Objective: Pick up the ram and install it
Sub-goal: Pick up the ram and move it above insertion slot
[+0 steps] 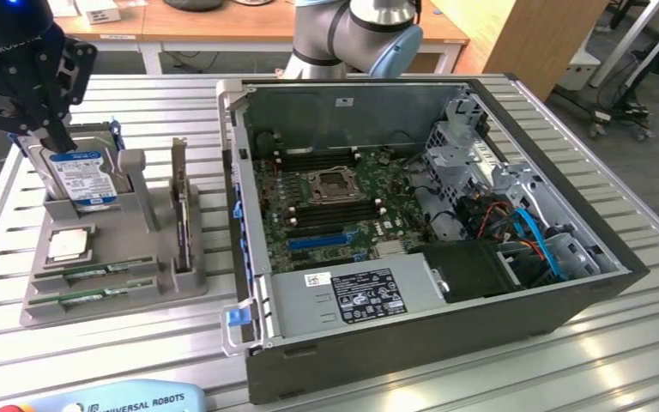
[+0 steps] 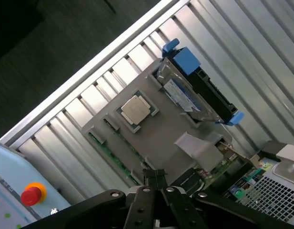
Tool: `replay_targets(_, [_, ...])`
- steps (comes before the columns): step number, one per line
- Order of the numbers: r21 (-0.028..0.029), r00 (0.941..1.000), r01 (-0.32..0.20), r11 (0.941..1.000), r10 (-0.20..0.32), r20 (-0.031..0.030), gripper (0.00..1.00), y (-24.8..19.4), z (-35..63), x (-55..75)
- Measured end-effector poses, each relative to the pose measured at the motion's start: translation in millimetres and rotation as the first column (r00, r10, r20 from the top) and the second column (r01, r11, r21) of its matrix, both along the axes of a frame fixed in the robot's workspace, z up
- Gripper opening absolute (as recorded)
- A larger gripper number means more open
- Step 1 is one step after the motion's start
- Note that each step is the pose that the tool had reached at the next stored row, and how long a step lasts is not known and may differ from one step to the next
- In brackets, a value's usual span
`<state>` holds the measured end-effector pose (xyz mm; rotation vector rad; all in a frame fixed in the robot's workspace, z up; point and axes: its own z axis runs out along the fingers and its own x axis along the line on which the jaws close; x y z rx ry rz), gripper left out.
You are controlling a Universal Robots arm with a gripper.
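Two green ram sticks lie in slots at the front of a grey holder on the slatted table. In the wrist view one ram stick shows as a green strip along the holder's edge. My black gripper hangs above the holder's rear, just over the blue-labelled hard drive. Its fingers are shut with nothing between them, the fingertips pressed together. The gripper is well above the holder and apart from the ram.
The holder also carries a silver CPU chip and a card standing on edge. An open computer case fills the exterior view's right, its motherboard exposed. A teach pendant with a red button lies at the table's front edge.
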<state>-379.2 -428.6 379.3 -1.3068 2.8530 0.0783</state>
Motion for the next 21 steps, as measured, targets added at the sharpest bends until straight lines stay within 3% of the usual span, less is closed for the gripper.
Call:
replay_targets(6, [0.0, 0.9941, -0.108, 0.9941, 0.108, 0.0, 0.1, 0.0, -0.6, 0.0])
replay_targets(11, [0.0001, 0.9801, -0.199, 0.9801, 0.199, 0.0, 0.1, 0.0, -1.0, 0.0])
replay_targets(16, [0.0001, 0.9578, -0.287, 0.9578, 0.287, 0.0001, 0.1, 0.0, -1.4, 0.0])
replay_targets(21, [0.0001, 0.9281, -0.372, 0.9281, 0.372, 0.0, 0.1, 0.0, -1.8, 0.0])
